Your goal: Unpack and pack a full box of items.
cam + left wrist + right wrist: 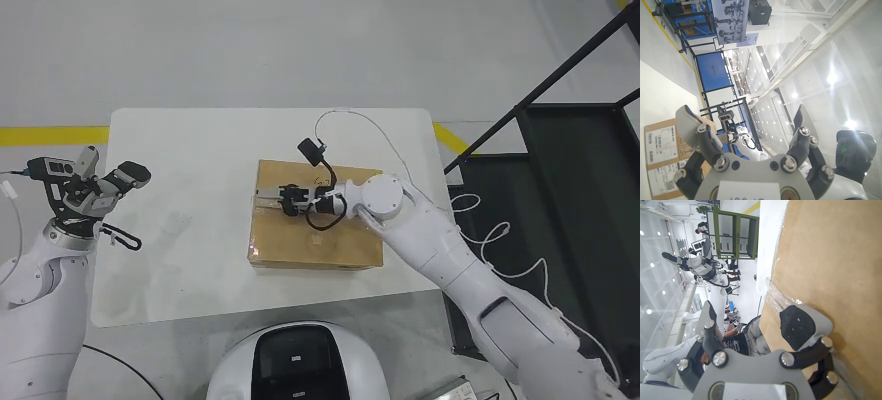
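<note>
Top view: cardboard box sits on white table over grey floor.

Bright overhead light, flaring ceiling lamps, soft shadows, bowed wrist-view edges

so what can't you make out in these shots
Contents of the cardboard box: hidden in every view, since it is shut and taped.
Right end effector, top view: fingertips too small to make out.
Box labels, left wrist view: partly behind the left end effector.
</note>
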Controlling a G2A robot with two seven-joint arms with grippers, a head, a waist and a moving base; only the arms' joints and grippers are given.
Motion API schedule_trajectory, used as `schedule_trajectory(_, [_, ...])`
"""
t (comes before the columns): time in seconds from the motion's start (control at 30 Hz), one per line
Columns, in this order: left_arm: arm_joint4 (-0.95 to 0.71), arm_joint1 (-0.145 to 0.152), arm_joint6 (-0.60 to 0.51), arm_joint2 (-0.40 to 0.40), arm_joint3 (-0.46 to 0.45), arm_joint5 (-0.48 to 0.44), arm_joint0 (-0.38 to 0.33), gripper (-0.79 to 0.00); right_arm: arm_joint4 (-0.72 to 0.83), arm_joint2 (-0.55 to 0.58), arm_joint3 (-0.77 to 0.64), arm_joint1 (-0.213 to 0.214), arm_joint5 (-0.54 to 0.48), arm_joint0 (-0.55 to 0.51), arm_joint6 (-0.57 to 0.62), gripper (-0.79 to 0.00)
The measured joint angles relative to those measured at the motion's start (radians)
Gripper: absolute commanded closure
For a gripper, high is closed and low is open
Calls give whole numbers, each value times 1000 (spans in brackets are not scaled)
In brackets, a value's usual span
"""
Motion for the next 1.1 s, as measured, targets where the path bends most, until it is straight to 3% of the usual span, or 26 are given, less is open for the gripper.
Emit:
schedule_trajectory(0.27, [0,0,0,0,0,0,0,-785,-71,128,-160,54,57,-133,21,-785])
schedule_trajectory(0.63, [0,0,0,0,0,0,0,-785,-95,355,-266,122,106,-344,23,-785])
schedule_trajectory(1.1, [0,0,0,0,0,0,0,-785,-69,602,-386,172,108,-591,-1,-785])
